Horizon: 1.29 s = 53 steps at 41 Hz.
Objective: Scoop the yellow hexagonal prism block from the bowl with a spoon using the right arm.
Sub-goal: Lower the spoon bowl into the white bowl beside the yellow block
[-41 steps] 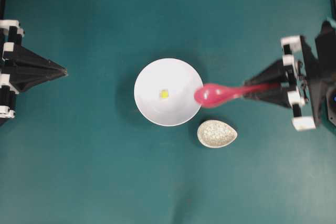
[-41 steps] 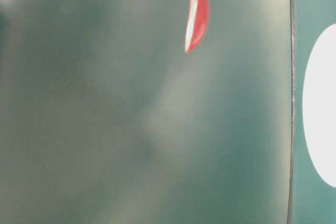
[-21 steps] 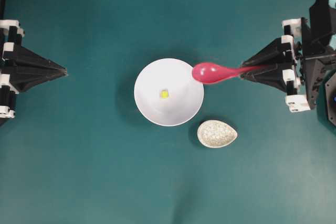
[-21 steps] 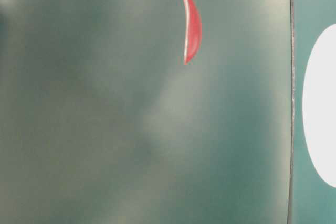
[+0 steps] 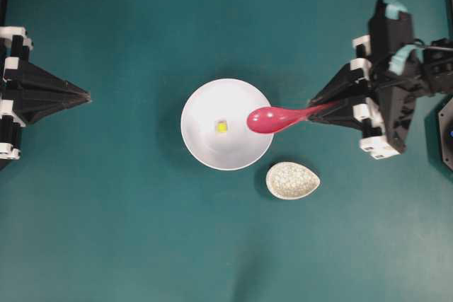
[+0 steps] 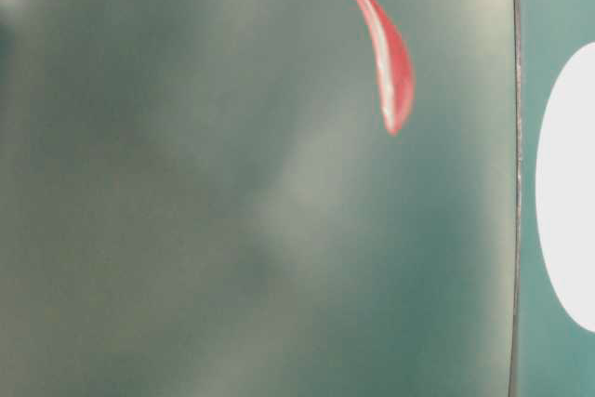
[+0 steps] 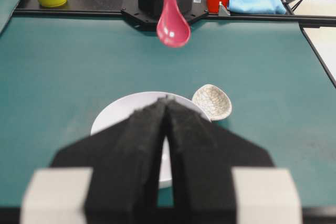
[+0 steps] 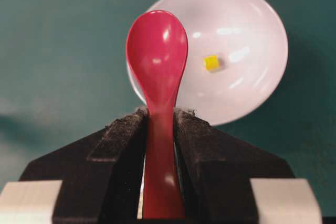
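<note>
**Spoon poised over the bowl's rim, block waiting inside**

Teal counter (image 5: 106, 231) fills every view, bare apart from a few dishes near its middle. Nearest in the right wrist view, the right end effector (image 8: 159, 121) has its two black fingers clamped on the handle of the spoon (image 8: 157, 72), the glossy pink-red scoop projecting forward. Beyond it sits the white bowl (image 8: 252, 85), and in its well the yellow hexagonal prism block (image 8: 211, 62), loose and clear of the wall. From overhead the scoop (image 5: 267, 119) overlaps the bowl's right rim (image 5: 202, 97), with the block (image 5: 222, 126) just to its left. A speckled spoon rest (image 5: 292, 179) lies just beside the bowl. Far across, the left end effector (image 5: 86, 95) hangs with its fingers pressed together, holding nothing.

The block looks light and hard, likely to skid on the glazed surface, so pinning it against the bowl's curve should help. The spoon seems stiff and slick; the grip on its handle suits it.
</note>
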Available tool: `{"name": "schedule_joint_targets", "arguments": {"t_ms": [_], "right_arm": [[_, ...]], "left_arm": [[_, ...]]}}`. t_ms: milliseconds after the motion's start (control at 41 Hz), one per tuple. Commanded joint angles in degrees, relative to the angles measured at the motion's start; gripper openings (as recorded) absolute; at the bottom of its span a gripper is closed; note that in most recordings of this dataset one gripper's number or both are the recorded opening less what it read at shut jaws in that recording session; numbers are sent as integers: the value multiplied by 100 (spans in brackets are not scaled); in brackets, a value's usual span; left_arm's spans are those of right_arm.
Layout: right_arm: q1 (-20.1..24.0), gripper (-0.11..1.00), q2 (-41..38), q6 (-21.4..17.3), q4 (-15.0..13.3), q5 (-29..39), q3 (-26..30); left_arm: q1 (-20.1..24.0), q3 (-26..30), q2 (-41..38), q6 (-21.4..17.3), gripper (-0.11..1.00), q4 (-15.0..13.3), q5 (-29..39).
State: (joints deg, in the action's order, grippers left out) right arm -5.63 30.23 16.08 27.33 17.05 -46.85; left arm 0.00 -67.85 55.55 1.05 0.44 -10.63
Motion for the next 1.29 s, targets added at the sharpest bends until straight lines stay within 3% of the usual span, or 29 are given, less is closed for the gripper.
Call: {"name": "schedule_joint_targets", "arguments": {"t_ms": [0,171,512,829,926,1146,1267], "right_arm": [[-97,25,-158,0,-53,26,264],[-202,25,-466,0,-255,185,439],[-299,25,-905,-123,-264,334,791],[-545,25,-1731,-800,-413,1679,1652],[-545,25,-2074,-1063,-536,2118,2048],[-536,25,-2716,-1767,-1187,3340,2883],[-519,25,-2927,-1978,-1406,3867,3182]], "left_arm": [[0,149,-35,26,2,9,-26],[9,149,-53,26,2,9,176],[0,158,0,18,2,9,299],[9,158,-9,18,2,18,352],[0,158,-18,-9,2,9,352],[9,158,-35,0,1,9,343],[9,149,-53,0,2,18,352]]}}
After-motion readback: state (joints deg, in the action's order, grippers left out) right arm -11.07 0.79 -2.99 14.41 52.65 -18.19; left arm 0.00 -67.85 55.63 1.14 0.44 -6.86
